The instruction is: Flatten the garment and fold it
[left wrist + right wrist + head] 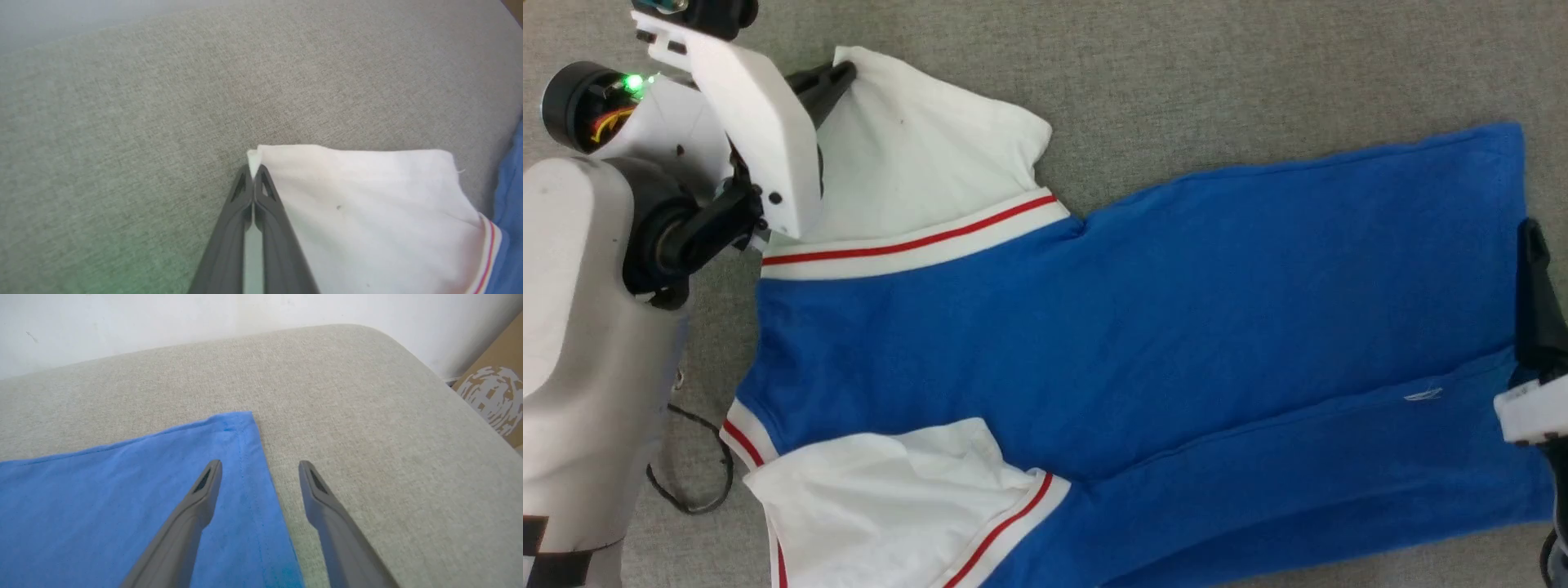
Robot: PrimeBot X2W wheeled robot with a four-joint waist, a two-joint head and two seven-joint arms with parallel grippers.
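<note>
Most of the grey woven tabletop (pixel 1258 73) in the head view is covered by the garment (pixel 1143 310), a royal-blue jersey shirt lying lengthwise with its collar end toward nine o'clock and its hem toward three. It looks largely flattened. A long fold line crosses the body toward four o'clock, though, and the near white sleeve (pixel 882 482) at seven o'clock is rumpled. No lettering faces up. The far white sleeve (pixel 923 147) at eleven o'clock lies spread out. I judge the flattening nearly done and the folding proper not yet begun.

The left gripper (pixel 254 173) is pressed together, pinching the far sleeve's outer corner. The right gripper (pixel 259 465) stands spread, one finger over the blue hem (pixel 245 457) and the other over bare tabletop, gripping nothing.

The head view gives the whole layout, with both sleeves and the fold line. The left wrist view adds the nip of white fabric between the fingertips. The right wrist view adds the hem's stitched corner, a white wall (pixel 163 322) and a cardboard box (pixel 494 396) at two o'clock.
</note>
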